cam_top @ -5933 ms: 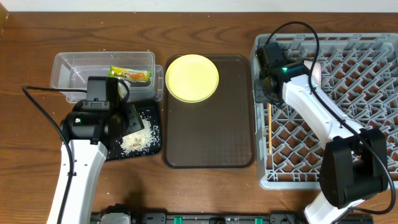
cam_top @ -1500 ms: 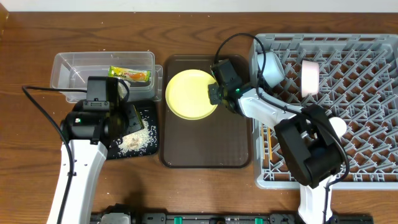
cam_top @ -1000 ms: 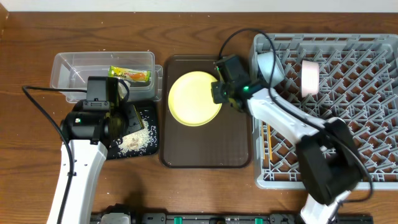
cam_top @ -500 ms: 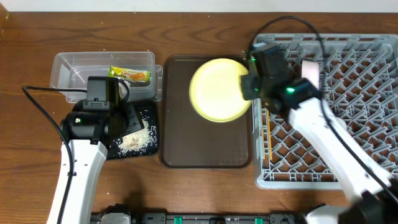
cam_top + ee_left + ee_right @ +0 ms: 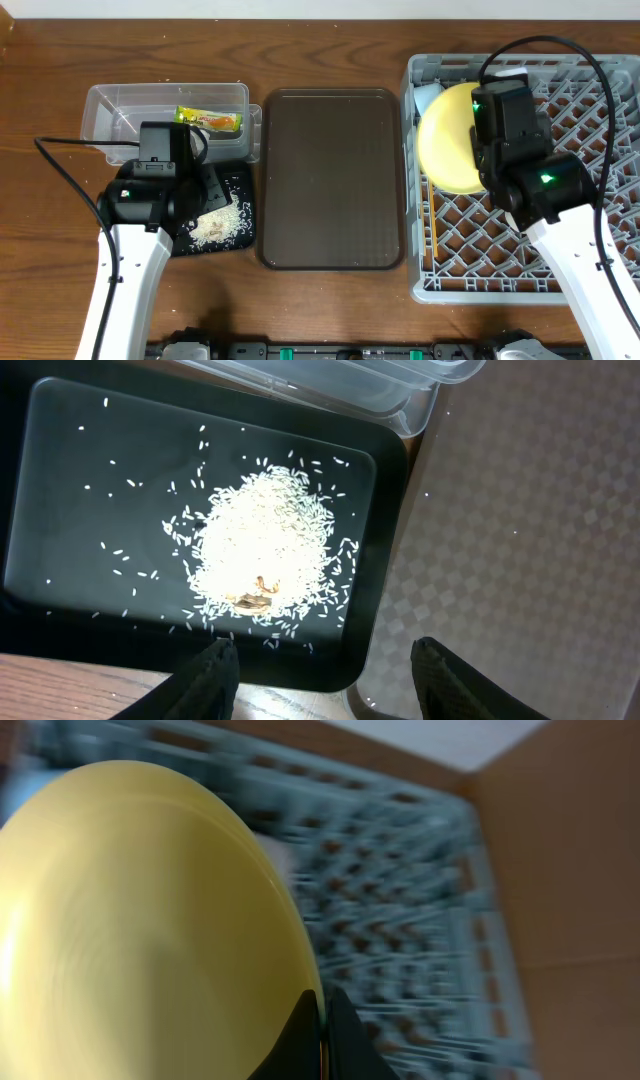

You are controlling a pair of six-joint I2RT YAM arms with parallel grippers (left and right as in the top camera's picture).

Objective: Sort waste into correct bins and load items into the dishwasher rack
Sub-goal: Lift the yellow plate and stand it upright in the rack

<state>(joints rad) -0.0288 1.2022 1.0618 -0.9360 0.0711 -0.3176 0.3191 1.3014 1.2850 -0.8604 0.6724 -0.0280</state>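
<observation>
Right gripper [image 5: 322,1012] clamped on rim of pale yellow plate [image 5: 447,137], which is tilted over left part of grey dishwasher rack [image 5: 600,120]. Wooden chopstick [image 5: 436,237] on rack floor nearby. Left gripper [image 5: 322,660] spread apart above black tray [image 5: 60,510] holding rice scraps [image 5: 262,545]. Clear tub [image 5: 120,115] contains snack wrapper [image 5: 208,120]. Brown serving tray [image 5: 335,180] between bins and rack.

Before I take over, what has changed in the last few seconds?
The right gripper left the rack, took hold of the yellow plate on the brown tray, lifted it and carried it rightward; it now holds it over the rack's left side. The left gripper, open above the rice on the black tray, and the wrapper in the clear tub stayed put.
</observation>
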